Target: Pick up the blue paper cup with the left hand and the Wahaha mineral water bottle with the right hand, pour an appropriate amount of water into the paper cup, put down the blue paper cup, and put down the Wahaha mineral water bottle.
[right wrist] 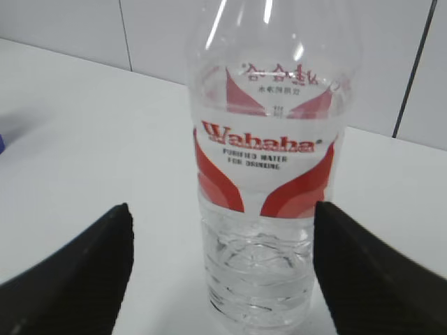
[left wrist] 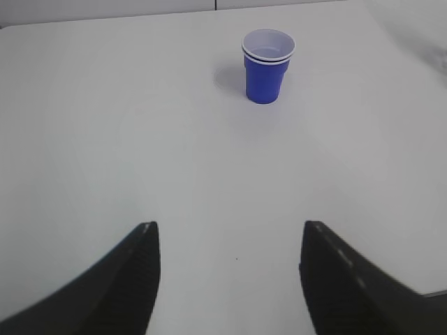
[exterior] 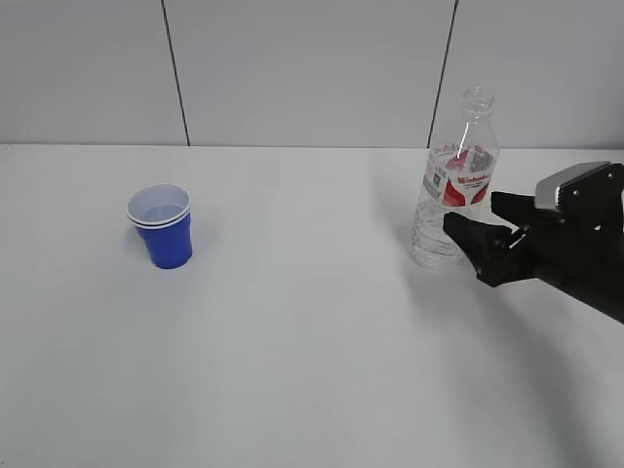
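Note:
The blue paper cup (exterior: pixel 161 226) stands upright on the left of the white table, white inside with a doubled rim. It also shows in the left wrist view (left wrist: pixel 267 66), far ahead of my left gripper (left wrist: pixel 230 227), which is open and empty; this gripper is out of the exterior view. The Wahaha mineral water bottle (exterior: pixel 456 180) stands upright on the right, capless, with water in its lower part. My right gripper (exterior: pixel 472 211) is open just to its right. In the right wrist view the bottle (right wrist: pixel 269 160) stands close ahead of the spread fingers of the gripper (right wrist: pixel 223 207), not gripped.
The white table (exterior: pixel 312 341) spreads wide between cup and bottle. A grey panelled wall (exterior: pixel 312 68) rises behind the table's far edge. A sliver of blue shows at the left edge of the right wrist view (right wrist: pixel 2 143).

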Available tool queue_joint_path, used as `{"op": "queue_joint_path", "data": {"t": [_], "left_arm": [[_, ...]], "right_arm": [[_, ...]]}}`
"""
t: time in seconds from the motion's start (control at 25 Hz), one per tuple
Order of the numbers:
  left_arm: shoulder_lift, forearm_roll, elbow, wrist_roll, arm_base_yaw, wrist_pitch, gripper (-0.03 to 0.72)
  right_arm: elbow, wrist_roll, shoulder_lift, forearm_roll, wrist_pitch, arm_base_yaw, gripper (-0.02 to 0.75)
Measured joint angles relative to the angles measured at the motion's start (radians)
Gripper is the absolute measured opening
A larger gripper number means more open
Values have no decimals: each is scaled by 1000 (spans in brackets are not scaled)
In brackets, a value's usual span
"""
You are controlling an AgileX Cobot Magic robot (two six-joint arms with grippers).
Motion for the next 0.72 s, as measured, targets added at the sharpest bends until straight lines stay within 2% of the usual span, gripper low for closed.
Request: {"op": "queue_joint_path", "data": {"t": [0.4, 0.72], "left_arm": [[0, 0, 0, 0, 0, 0, 477], [0, 0, 0, 0, 0, 0, 477]], "right_arm": [[180, 73, -217, -2, 12, 0, 594], [209, 220, -527, -60, 279, 0, 592]]}}
